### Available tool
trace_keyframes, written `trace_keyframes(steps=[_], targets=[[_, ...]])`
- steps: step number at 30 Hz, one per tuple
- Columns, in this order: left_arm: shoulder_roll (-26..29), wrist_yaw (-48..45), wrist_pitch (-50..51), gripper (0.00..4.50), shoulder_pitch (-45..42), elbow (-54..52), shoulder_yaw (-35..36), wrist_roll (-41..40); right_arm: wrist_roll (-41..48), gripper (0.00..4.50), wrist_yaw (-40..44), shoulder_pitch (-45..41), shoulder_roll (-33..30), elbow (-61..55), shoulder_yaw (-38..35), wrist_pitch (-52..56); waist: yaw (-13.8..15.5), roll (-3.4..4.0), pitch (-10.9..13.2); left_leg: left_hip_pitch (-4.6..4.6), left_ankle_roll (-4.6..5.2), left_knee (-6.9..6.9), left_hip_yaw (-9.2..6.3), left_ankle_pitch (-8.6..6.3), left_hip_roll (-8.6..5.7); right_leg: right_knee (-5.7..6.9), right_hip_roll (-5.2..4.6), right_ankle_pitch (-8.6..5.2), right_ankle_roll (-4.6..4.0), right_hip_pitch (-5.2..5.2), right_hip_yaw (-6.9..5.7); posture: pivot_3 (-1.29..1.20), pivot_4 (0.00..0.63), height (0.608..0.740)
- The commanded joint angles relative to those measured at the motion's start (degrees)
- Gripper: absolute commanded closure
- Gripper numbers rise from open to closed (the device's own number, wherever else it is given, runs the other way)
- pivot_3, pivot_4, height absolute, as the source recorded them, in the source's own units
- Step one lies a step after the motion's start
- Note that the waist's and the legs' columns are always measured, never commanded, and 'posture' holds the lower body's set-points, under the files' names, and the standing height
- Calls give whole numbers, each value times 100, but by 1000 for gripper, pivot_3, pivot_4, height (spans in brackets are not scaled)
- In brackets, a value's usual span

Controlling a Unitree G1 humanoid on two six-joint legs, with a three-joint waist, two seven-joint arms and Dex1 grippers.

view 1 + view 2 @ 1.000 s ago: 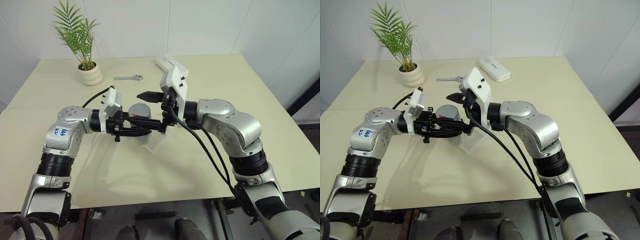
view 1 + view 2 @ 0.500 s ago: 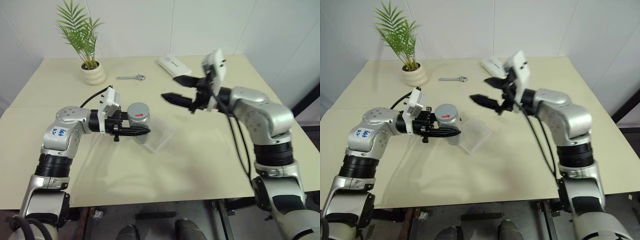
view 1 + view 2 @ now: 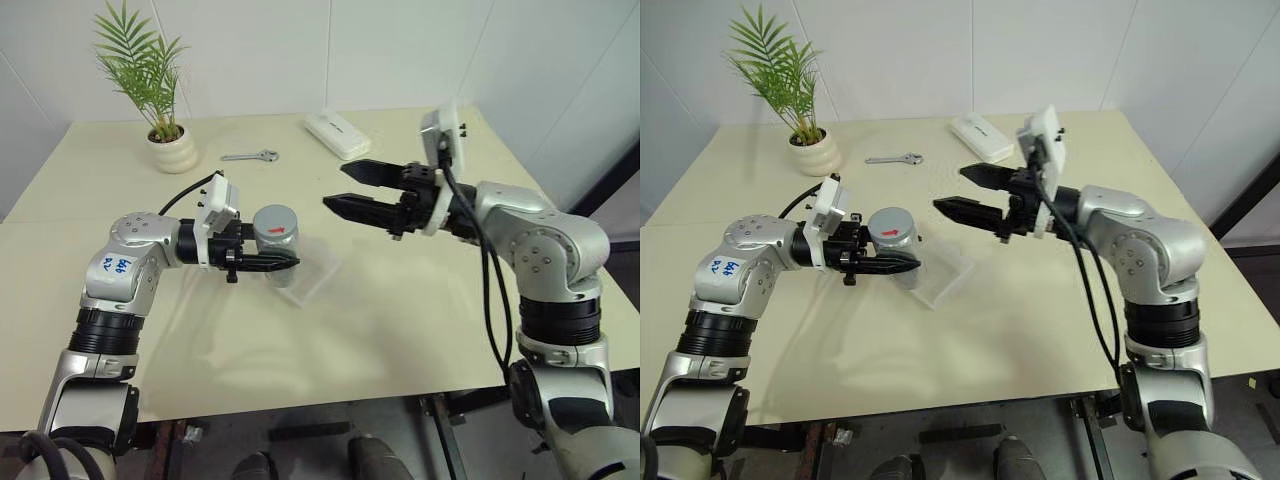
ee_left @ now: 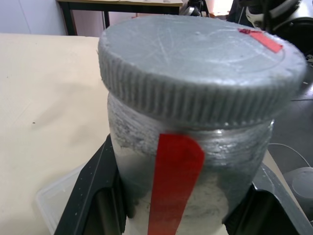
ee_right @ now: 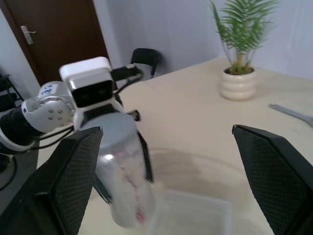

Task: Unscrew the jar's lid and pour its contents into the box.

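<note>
Left gripper (image 3: 283,264) is clamped round the silvery jar (image 3: 277,243), ribbed grey lid (image 4: 200,78) on, above the clear plastic box (image 3: 318,279). Right gripper (image 3: 346,188) is spread wide, holding nothing, near the jar. Leafy plant (image 3: 155,80) further back

The right gripper (image 3: 345,187), a second ago right at the lid (image 3: 275,219) on the jar (image 3: 277,245), now hangs well off to its right, jaws spread, fingers pointing back at it.
</note>
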Motion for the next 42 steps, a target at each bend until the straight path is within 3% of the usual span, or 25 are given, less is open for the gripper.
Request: trace_keyframes(steps=[1, 6, 12, 25, 35, 42], targets=[[17, -19, -102, 2570, -92, -62, 53, 14, -21, 35, -299, -172, 285, -277, 291, 83, 3, 0, 0, 0, 0, 0, -1, 0, 0, 1, 0, 0, 0, 0, 0, 0, 150, 740], [-18, -12, -104, 2570, -110, -50, 8, 21, -557, 35, -421, -332, 551, -68, 936, -153, 6, 0, 0, -3, -1, 0, -2, 0, -1, -3, -2, 0, 0, 0, -1, 0, 150, 740], [-35, -33, -85, 2570, -141, -29, -13, 22, -991, 35, -447, -465, 634, 263, 1170, -334, -4, 0, 0, -3, -1, 0, -2, 0, 0, -2, -1, 0, 0, -1, -2, 0, 150, 740], [-36, -13, -104, 2570, -135, -38, -11, 24, -1135, 35, -120, -638, 138, 832, 708, -651, 1, 0, 0, -3, -2, -1, -3, 1, 0, -1, -1, 0, 0, -1, -3, 0, 150, 740], [-21, -22, -146, 2570, -145, 11, 28, 54, -709, 35, 676, -285, -487, 1009, 191, -872, 13, -1, 0, -3, -2, -1, -1, 1, -1, -5, -2, 0, 0, 0, -2, 0, 150, 740], [59, -106, -182, 2570, -126, 100, 78, 79, -636, 35, 2641, 369, -1181, 704, 342, -1861, -3, 0, 1, -2, -1, -13, 2, 1, -1, -17, 1, 0, 1, 0, 1, 0, 150, 740]])
